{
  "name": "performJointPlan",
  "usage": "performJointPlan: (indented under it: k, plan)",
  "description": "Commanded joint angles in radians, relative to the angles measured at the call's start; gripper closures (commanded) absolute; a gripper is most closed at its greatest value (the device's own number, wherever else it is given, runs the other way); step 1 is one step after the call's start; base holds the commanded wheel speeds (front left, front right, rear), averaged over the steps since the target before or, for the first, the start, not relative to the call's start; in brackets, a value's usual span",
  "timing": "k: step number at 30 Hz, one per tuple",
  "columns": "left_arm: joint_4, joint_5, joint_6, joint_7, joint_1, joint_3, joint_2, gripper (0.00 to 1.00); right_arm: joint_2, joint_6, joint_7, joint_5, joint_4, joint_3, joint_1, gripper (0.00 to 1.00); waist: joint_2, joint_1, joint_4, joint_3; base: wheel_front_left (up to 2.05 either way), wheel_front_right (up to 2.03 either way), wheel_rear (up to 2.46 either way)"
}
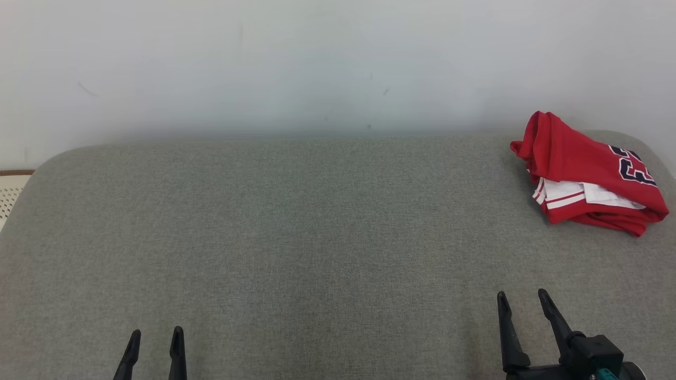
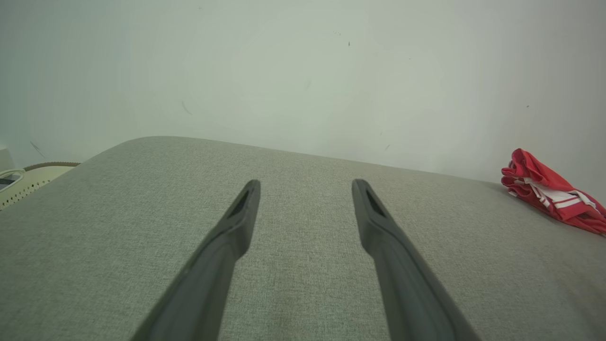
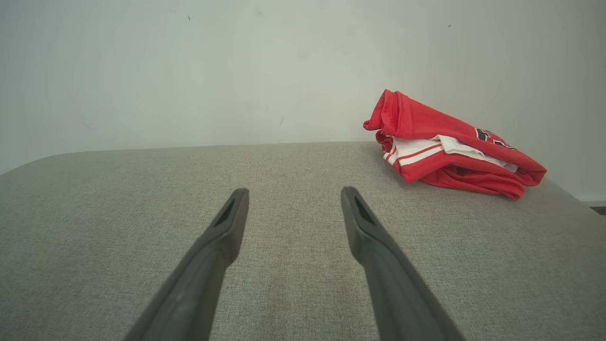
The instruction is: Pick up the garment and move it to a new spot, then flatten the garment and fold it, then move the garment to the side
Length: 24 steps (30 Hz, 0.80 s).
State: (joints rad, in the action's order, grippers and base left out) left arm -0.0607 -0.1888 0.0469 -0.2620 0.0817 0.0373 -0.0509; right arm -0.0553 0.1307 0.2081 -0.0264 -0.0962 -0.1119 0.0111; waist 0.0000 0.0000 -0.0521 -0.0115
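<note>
Garment (image 1: 586,174) clear of arms. We find left gripper (image 1: 157,331), right gripper (image 1: 522,293) low over cushion (image 1: 317,237), fingers forward, jaws spread, empty. Folded bundle's long axis slants far-left to near-right.

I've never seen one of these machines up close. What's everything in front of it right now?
garment: one, red with white trim and dark lettering, far right corner of the padded surface
padded surface: one, grey fabric, across the foreground
wall: one, off-white, behind the surface
perforated object: one, cream, far left edge; cannot tell what it is
left gripper: one, black, lower left, jaws open, empty
right gripper: one, black, lower right, jaws open, empty
</note>
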Motion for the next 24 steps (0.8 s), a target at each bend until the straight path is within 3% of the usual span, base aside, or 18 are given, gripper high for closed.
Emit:
performJointPlan:
  k: [1, 23, 24]
  plan:
    - [0.005, -0.003, 0.001, -0.003, 0.014, 0.002, 0.000, 0.00, 0.003, 0.000, 0.003, 0.003, 0.001, -0.003, 0.004, 0.00, 0.0000, 0.0000, -0.003, -0.001, 0.00, 0.00, 0.00]
    - [0.016, -0.004, -0.003, -0.003, 0.027, -0.001, 0.000, 0.00, 0.006, 0.000, -0.010, -0.007, -0.010, -0.019, -0.010, 0.00, 0.0000, 0.0000, 0.002, -0.013, 0.00, 0.00, 0.00]
    - [0.017, -0.001, -0.004, 0.000, 0.017, -0.004, 0.000, 1.00, 0.003, 0.000, -0.010, -0.004, -0.010, -0.016, -0.003, 1.00, 0.0000, 0.0000, 0.002, -0.013, 0.00, 0.00, 0.00]
